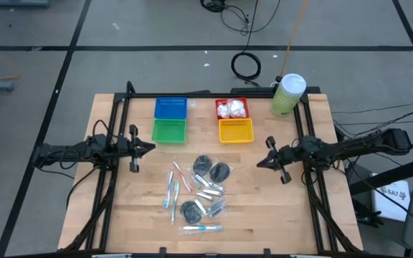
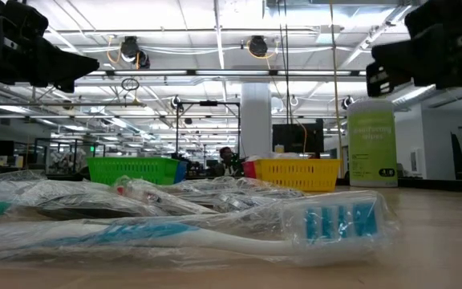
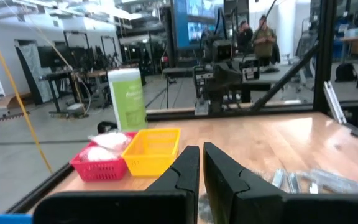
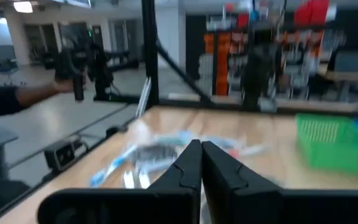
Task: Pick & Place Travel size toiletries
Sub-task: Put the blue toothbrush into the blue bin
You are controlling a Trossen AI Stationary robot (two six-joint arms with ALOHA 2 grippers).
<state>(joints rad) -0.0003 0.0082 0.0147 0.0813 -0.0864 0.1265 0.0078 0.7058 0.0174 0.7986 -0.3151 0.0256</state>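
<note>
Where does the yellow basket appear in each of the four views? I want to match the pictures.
High view: yellow basket at upper centre, directly below the red basket.
Low view: centre right, left of the green canister.
Left wrist view: lower left, touching the red basket.
Right wrist view: not in it.
Shared landmark: the green canister, standing near the yellow basket.

A wrapped blue toothbrush lies nearest, with green basket and yellow basket behind.

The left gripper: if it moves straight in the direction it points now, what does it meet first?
Probably nothing on the table. The left gripper, shut, points across above the toiletries toward the right gripper, likely the first obstacle.
</note>
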